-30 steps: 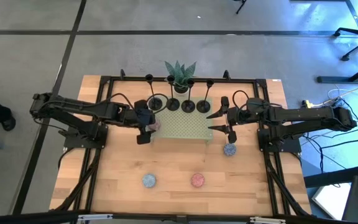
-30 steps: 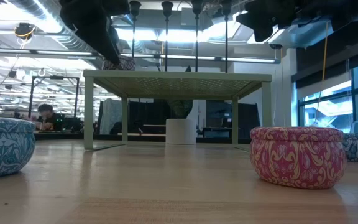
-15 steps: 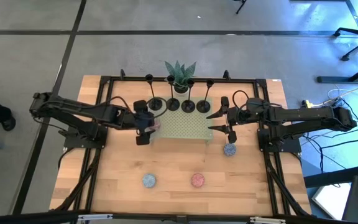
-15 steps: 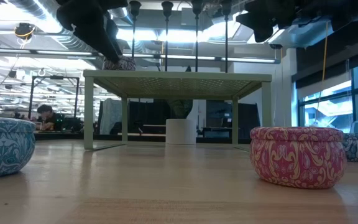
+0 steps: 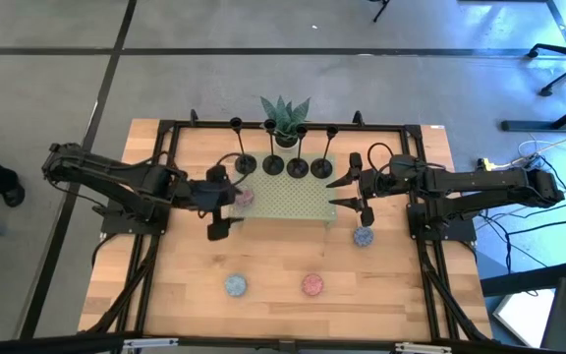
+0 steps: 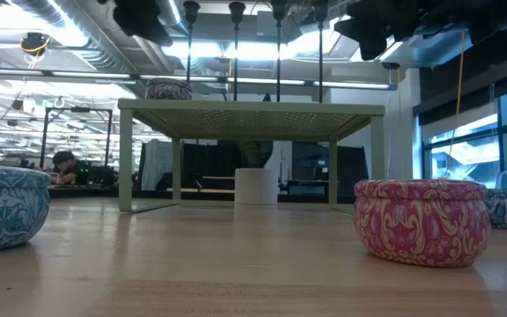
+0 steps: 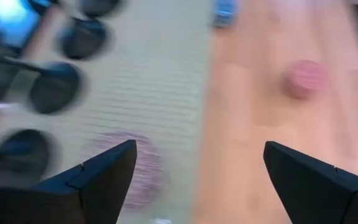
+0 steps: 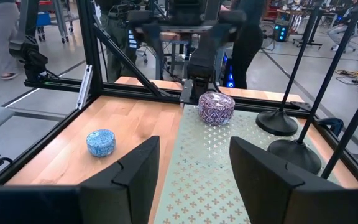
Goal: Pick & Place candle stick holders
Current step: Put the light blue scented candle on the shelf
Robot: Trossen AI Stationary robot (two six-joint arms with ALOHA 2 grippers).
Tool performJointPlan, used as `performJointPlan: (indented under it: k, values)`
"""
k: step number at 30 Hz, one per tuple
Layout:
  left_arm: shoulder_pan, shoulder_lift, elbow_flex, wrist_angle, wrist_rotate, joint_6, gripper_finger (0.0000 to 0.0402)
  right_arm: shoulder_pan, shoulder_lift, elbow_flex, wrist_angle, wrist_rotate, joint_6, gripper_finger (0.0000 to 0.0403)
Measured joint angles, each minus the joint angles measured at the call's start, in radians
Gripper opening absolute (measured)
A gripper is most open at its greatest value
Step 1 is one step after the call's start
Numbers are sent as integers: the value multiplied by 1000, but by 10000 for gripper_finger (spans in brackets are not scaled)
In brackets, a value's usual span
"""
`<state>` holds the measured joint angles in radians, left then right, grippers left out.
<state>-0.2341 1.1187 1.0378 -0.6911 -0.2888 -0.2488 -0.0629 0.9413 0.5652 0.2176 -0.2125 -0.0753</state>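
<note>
Resting on the wooden table (image 5: pixel 283 315) nearest the camera are 2 tins: a blue tin (image 5: pixel 235 285) and a red tin (image 5: pixel 311 284). Farther in, the left gripper (image 5: pixel 219 204) hovers just off the left edge of the green perforated shelf (image 5: pixel 288 202), fingers spread apart and holding nothing, beside a purple tin (image 5: pixel 245 197) sitting on the shelf. The right gripper (image 5: pixel 346 190), fingers also apart and empty, is at the shelf's right edge. The 4 candle stick holders (image 5: pixel 285 164) stand upright in a row along the shelf's far edge, before a potted plant (image 5: pixel 284 117).
</note>
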Motion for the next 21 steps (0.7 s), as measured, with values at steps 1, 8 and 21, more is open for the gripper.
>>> performJointPlan:
  k: [1, 8, 21]
  values:
    - [-15, 1, 0, 0, 36, -22, 349, 0, 0, 0, 0, 0, 0, 200]
    - [-174, 58, 0, 43, 119, -132, 349, 0, 0, 0, 1, 0, -9, 199]
    - [-402, 350, 0, 150, 33, -287, 349, 0, 0, 0, 3, 0, -2, 199]
